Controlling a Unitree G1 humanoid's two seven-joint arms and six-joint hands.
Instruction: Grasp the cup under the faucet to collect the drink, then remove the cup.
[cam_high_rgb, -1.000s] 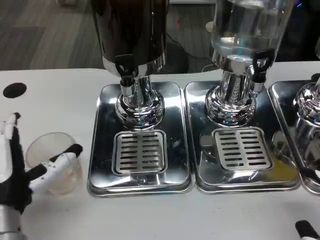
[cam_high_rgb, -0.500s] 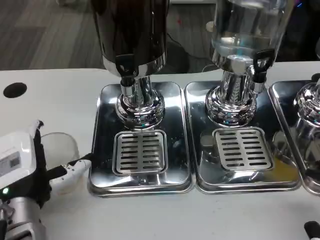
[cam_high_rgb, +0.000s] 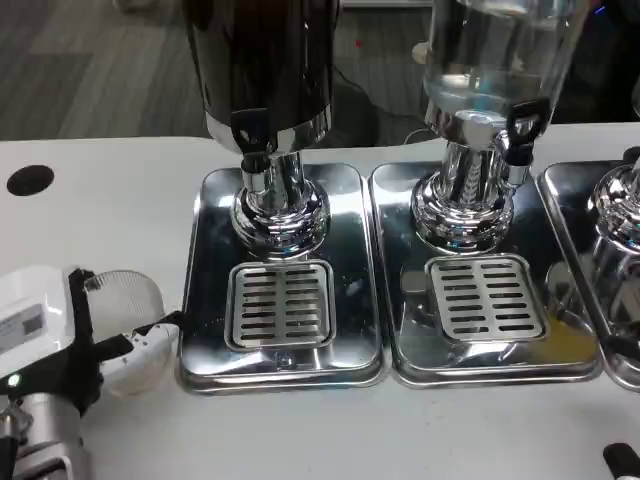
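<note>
Left hand (cam_high_rgb: 60, 340) grips and half hides the cup (cam_high_rgb: 128, 300).

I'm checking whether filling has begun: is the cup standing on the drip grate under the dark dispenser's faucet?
No: the cup is on the white table, left of the tray, held by the left hand, while the grate is bare.
</note>
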